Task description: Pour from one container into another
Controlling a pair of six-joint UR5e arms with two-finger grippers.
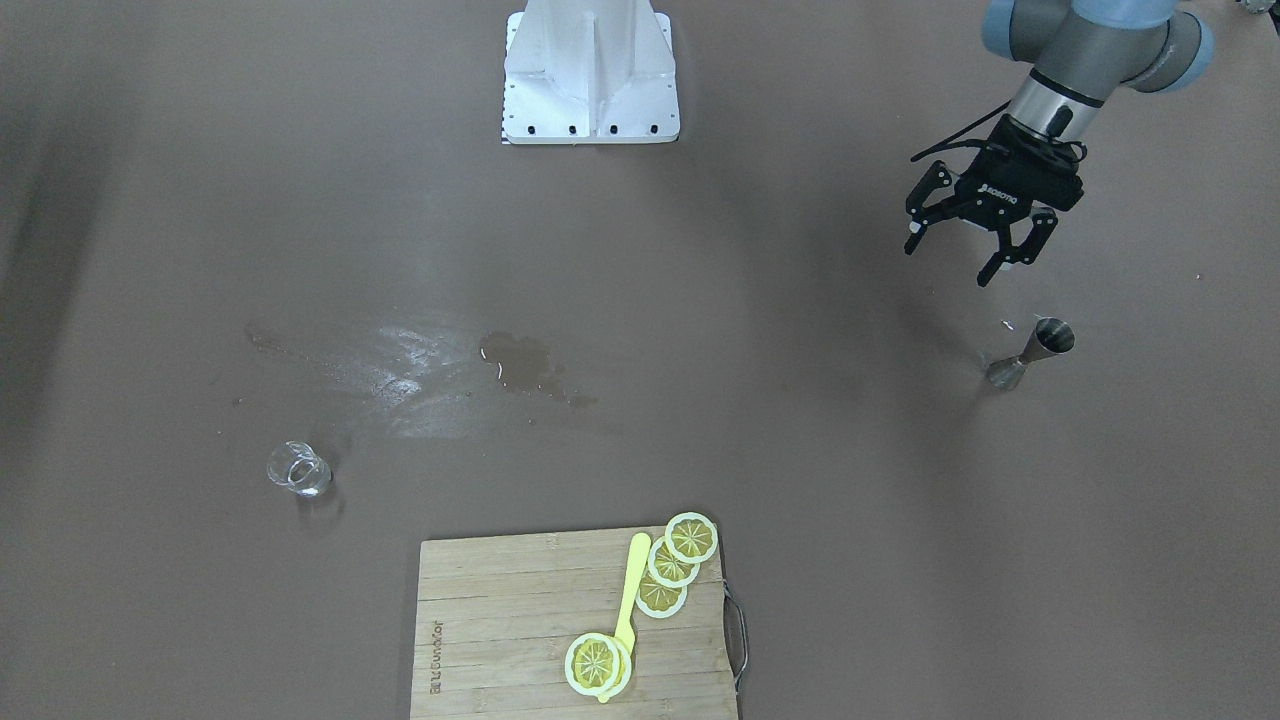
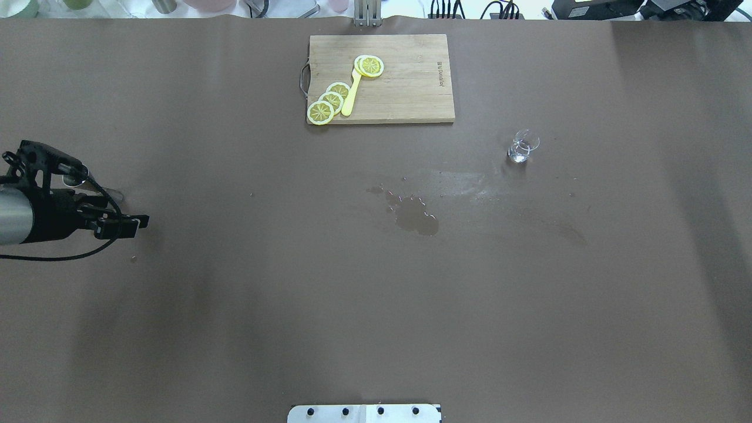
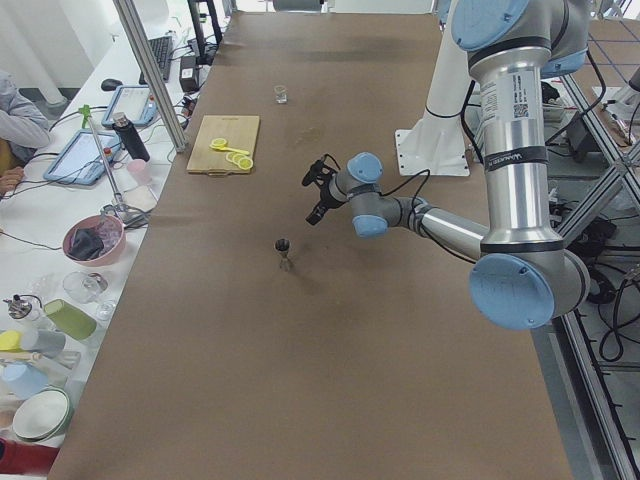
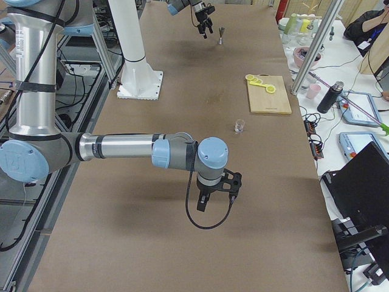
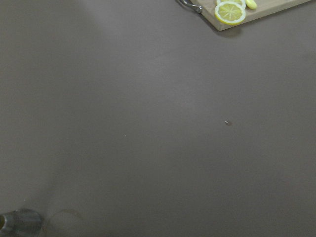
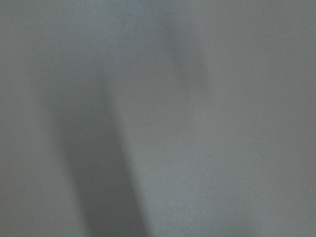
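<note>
A small steel jigger stands upright on the brown table at the robot's left end, and its rim shows in the left wrist view's bottom corner. My left gripper hangs open and empty above the table, a little to the robot's side of the jigger and not touching it. A small clear glass stands far off in the table's other half. My right gripper shows only in the exterior right view, high over bare table near that end; it is open.
A wet puddle with smeared streaks lies mid-table between jigger and glass. At the far edge a wooden cutting board carries lemon slices and a yellow utensil. The robot's white base stands at the near edge.
</note>
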